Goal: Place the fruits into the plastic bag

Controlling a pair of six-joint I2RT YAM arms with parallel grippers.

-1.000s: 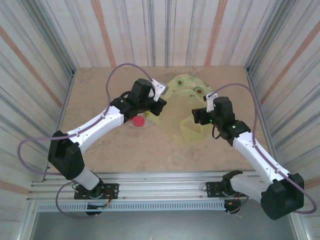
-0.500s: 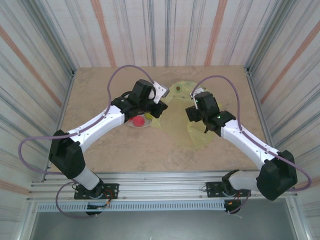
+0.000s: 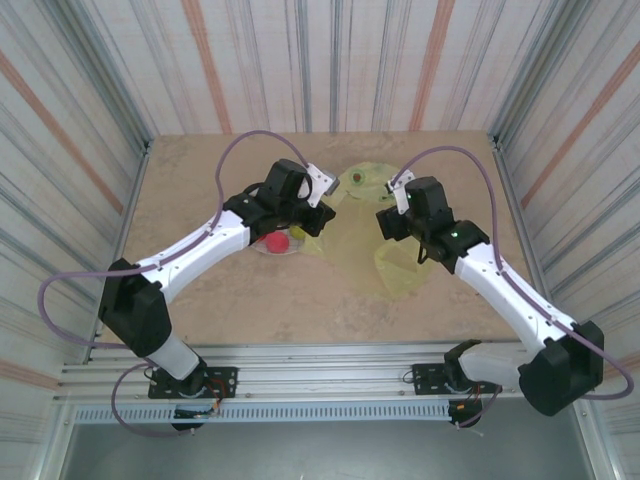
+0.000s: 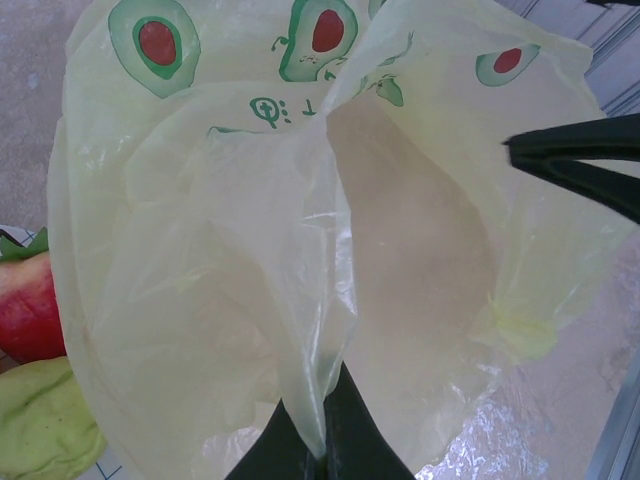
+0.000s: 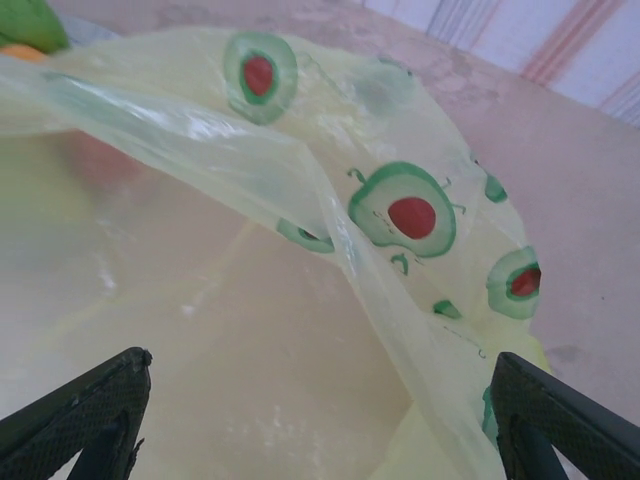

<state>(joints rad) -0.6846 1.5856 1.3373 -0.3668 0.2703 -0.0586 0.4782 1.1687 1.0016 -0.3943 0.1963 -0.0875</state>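
Observation:
The yellow-green plastic bag (image 3: 362, 236) printed with avocado marks lies in the middle of the table. My left gripper (image 3: 318, 203) is shut on a fold of the plastic bag (image 4: 300, 250), lifting that edge. My right gripper (image 3: 390, 222) hovers over the bag's right side, its fingers (image 5: 85, 412) spread wide open above the bag's mouth (image 5: 270, 330) with nothing between them. A red fruit (image 3: 276, 242) lies on the plate beside the bag. The red fruit (image 4: 25, 305) and a green one (image 4: 40, 425) sit left of the bag. Another green fruit (image 5: 28, 20) peeks past the bag.
The white plate (image 3: 262, 249) lies under my left forearm, left of the bag. Striped walls close in the tabletop on three sides. Bare tan table (image 3: 190, 190) stretches to the far left and along the near edge.
My right gripper swung left onto the bag's right side, then eased slightly back, and the bag's right part shifted with it. The left gripper has held still on the bag.

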